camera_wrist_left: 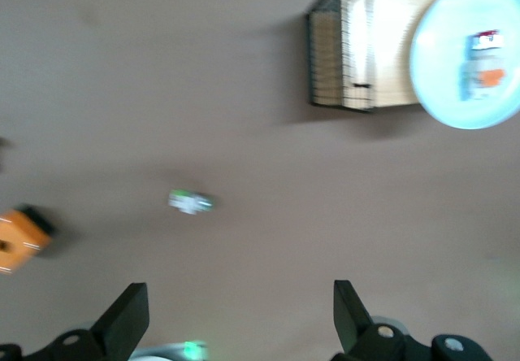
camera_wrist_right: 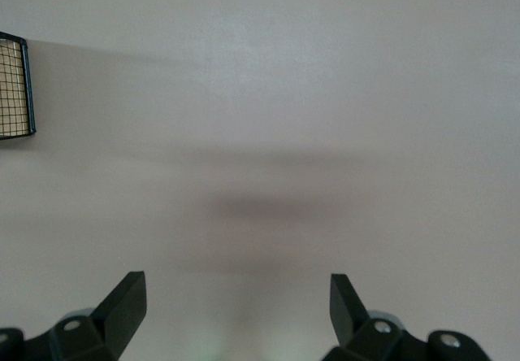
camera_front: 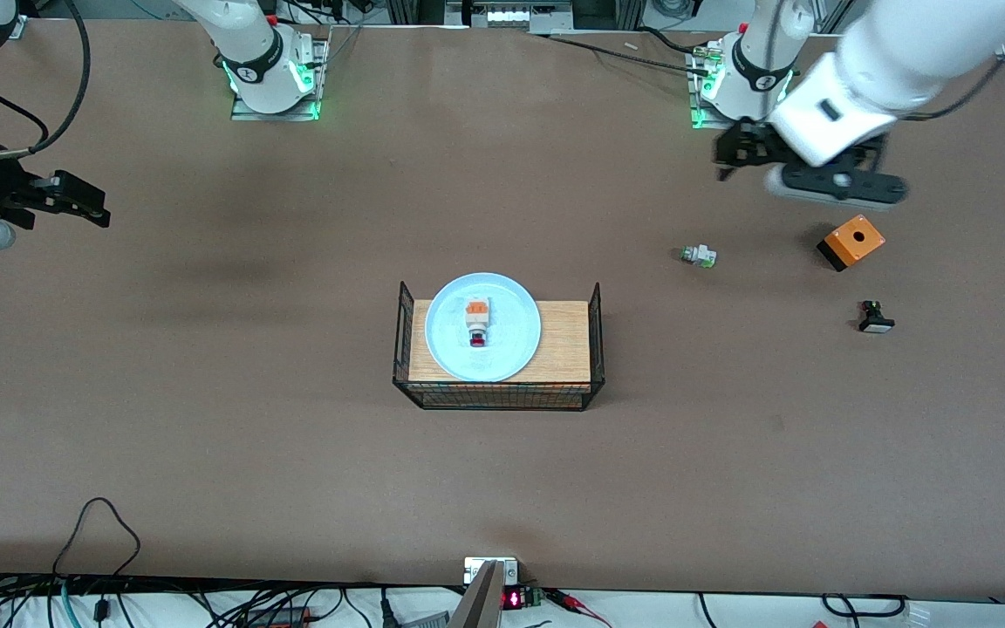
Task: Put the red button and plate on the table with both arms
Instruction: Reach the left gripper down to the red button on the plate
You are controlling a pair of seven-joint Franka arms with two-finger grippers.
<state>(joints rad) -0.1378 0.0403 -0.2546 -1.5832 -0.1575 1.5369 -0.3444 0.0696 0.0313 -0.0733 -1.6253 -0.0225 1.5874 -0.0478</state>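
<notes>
The button (camera_front: 477, 324) is a small white oblong with an orange middle and a red cap on the end nearer the front camera. It lies in the plate (camera_front: 441, 340), a round, pale blue, shallow dish with a raised rim, which sits on the wood top of the rack (camera_front: 565, 349) at mid-table (camera_front: 293, 436). The plate's rim overhangs the rack's wood top at the edge farther from the camera.

The left gripper (camera_front: 734, 157) hangs in the air over bare table near its arm's base, toward the left arm's end from the rack, fingers spread wide with nothing between them. The right gripper (camera_front: 84, 205) hangs over bare table toward the right arm's end from the rack, likewise wide and empty.

Toward the left arm's end from the rack lie a white piece with a green end (camera_front: 698, 255), an orange box (camera_front: 851, 242) and a small black part (camera_front: 874, 318).

In the left wrist view the plate (camera_wrist_left: 443, 93) is cut off at the edge and the button (camera_wrist_left: 483, 67) is smeared, its shape hard to read. The right wrist view catches only a corner of the rack (camera_wrist_right: 16, 89). The right arm is mostly out of the front view.
</notes>
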